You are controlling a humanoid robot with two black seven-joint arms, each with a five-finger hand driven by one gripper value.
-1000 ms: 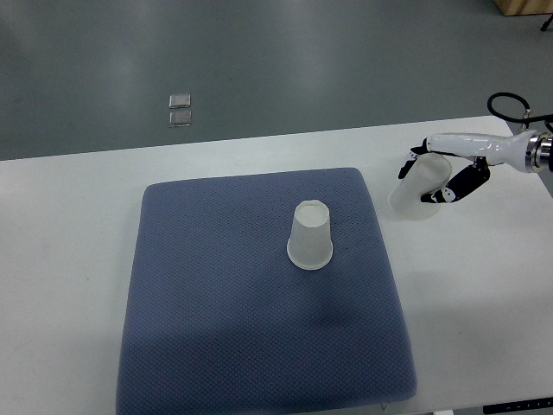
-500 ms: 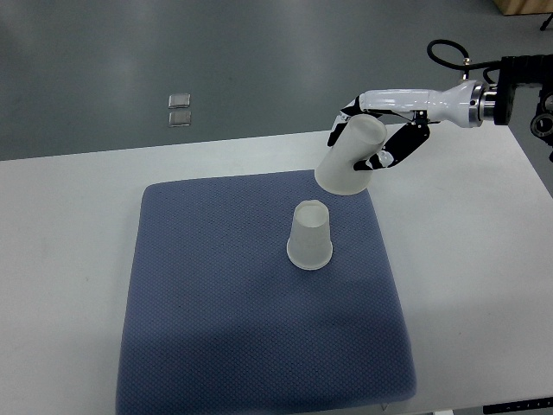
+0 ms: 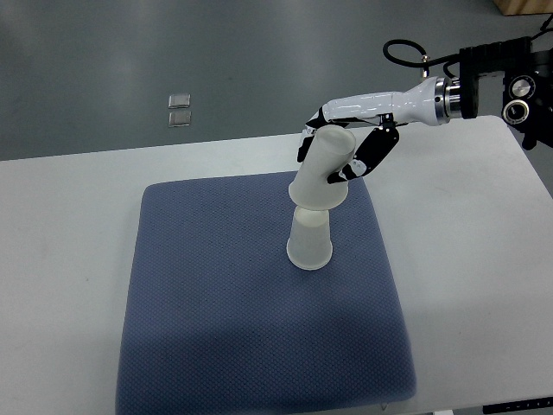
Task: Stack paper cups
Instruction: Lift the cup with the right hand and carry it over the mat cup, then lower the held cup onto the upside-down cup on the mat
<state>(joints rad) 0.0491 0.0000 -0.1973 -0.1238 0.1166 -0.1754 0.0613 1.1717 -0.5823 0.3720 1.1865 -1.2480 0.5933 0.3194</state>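
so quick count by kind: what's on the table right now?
Paper cups: 2, one held tilted by the right hand, one upside down on the mat
Blue mat: 1
Total: 3

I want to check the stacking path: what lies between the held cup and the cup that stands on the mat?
Nothing in the top view: the held cup, tilted in the right hand, has its rim right at the top of the standing cup on the blue mat.

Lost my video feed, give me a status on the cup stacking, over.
Right hand shut on tilted cup, its mouth just over upturned cup on blue mat. Not seated yet. Left hand out of view. Nothing in the way.
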